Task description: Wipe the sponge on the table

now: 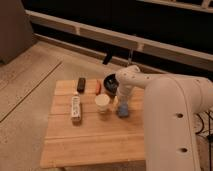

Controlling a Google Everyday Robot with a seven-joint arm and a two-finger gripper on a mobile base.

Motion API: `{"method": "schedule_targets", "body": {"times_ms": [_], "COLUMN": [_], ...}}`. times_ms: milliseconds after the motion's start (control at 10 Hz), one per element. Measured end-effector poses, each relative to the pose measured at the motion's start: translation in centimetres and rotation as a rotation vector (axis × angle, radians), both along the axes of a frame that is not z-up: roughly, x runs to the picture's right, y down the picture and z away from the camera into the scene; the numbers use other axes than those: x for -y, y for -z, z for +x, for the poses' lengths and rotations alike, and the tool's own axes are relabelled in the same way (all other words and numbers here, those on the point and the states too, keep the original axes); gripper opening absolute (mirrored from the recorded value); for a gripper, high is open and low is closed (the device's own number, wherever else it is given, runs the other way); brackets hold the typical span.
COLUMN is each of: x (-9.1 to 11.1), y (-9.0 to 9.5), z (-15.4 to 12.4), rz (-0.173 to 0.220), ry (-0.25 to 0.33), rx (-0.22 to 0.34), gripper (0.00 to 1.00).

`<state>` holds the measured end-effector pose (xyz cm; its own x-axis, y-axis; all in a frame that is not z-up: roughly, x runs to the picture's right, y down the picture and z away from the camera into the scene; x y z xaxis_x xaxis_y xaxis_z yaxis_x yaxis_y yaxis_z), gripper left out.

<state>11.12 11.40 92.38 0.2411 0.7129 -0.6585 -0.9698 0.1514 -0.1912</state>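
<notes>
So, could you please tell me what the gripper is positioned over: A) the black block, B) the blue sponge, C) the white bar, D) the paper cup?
B: the gripper sits right over the blue sponge, just to the right of the paper cup in the camera view, on the table.

A robot-testing space: speckled floor point(30, 95), dark railed far wall point(75, 29), low plank table point(95, 142) (gripper point(122, 106) over its right side).
</notes>
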Motion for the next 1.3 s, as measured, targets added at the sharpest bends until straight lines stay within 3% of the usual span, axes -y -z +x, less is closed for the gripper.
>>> {"method": "schedule_targets", "body": {"times_ms": [300,400,1000,1300], "x": [0.3,0.2,-1.4,-2.0], "y": [0.0,0.0,0.7,2.0], "z": [-0.4,-0.6,-4.3,-2.0], "rz": [-0.004,-0.008,-0.035,-0.053], "ry": [-0.004,-0.002,0.05,0.051], "rx": [0.008,0.013,0.082,0.029], "gripper": [0.04,0.0,0.0,0.0]}}
